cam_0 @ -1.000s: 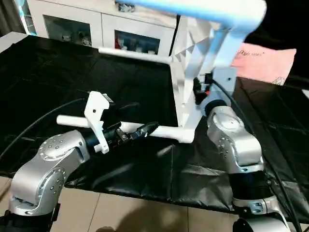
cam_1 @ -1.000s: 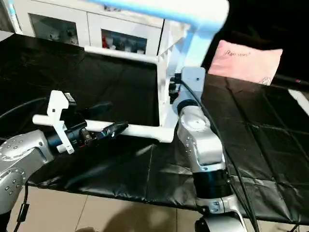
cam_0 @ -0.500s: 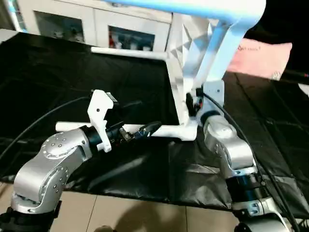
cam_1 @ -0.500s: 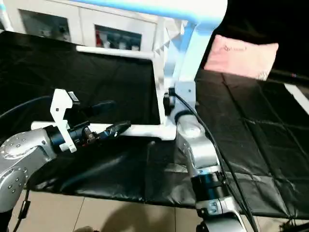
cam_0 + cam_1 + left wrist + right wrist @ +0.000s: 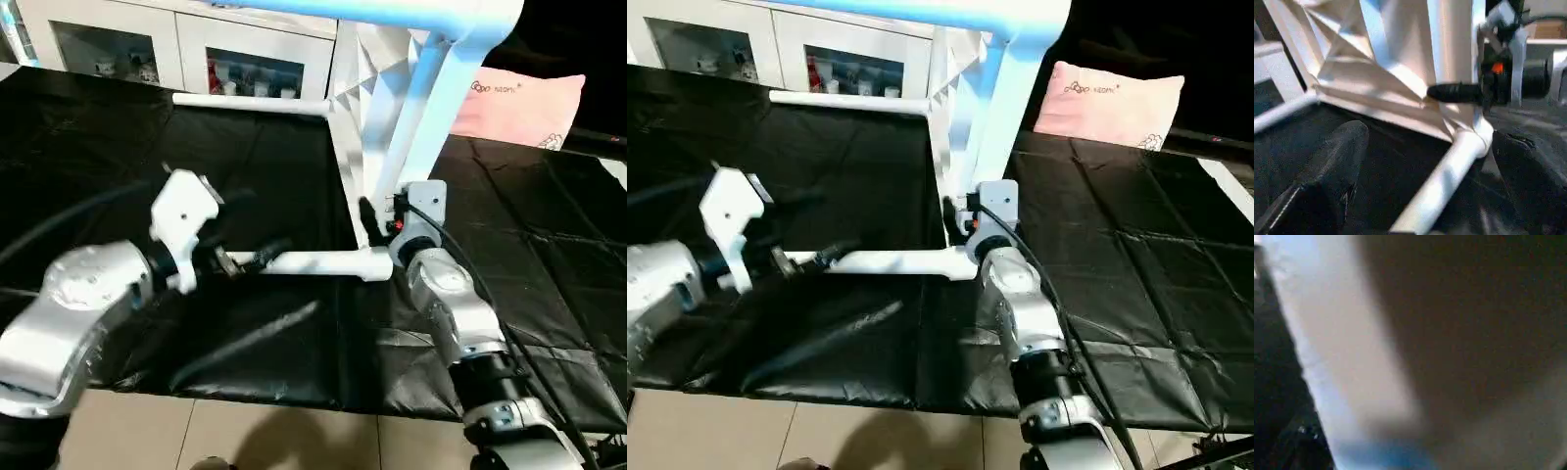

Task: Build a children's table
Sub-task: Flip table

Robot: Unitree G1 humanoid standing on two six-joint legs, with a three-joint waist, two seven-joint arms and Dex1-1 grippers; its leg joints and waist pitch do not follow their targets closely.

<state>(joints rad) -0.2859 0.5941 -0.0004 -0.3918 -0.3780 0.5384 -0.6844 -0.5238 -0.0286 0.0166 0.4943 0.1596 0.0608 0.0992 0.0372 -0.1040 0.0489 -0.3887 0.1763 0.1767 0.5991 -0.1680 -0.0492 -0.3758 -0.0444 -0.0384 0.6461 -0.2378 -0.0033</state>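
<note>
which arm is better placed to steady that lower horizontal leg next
Probably the left. Its end effector sits at the lower leg, open fingers flanking the leg. The right end effector is up against the tabletop corner, beside the socket.

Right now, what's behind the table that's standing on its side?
Behind the table stands a white glass-door cabinet with small items on its shelves, and a pink pillow lies off to the right on the black sheet. The table covers the cabinet's right end.
</note>
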